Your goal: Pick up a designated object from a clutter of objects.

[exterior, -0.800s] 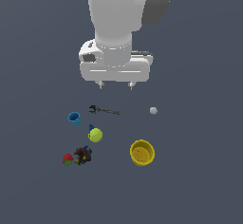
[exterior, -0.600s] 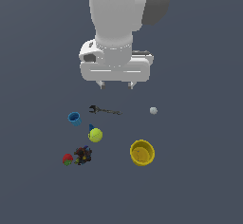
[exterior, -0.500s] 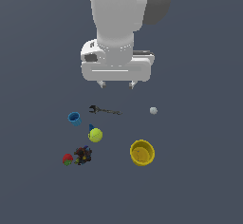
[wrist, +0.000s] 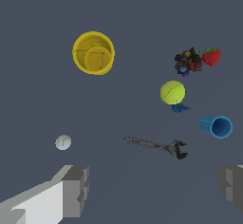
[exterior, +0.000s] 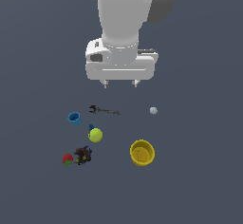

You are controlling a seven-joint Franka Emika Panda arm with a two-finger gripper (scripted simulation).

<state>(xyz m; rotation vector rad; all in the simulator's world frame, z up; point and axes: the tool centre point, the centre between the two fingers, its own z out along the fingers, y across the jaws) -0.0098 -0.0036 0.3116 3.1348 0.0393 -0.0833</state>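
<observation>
The small grey-white ball (exterior: 153,110) (wrist: 63,142) was seen lying alone on the dark counter (exterior: 199,171), apart from the other things. The yellow bowl (exterior: 142,152) (wrist: 93,52) stood near it, empty and upright. The dark wrench (exterior: 105,110) (wrist: 156,146) lay flat towards the exterior view's left of the ball. Beyond the wrench were found the blue cup (exterior: 74,118) (wrist: 216,126), standing upright, and the yellow-green tennis ball (exterior: 95,135) (wrist: 172,92). The strawberry (exterior: 67,159) (wrist: 211,56) was touching the dark multicoloured lump (exterior: 82,155) (wrist: 188,61). The gripper (exterior: 120,83) (wrist: 152,190) was held above the counter with its fingers spread wide, nothing between them, not over the ball.
</observation>
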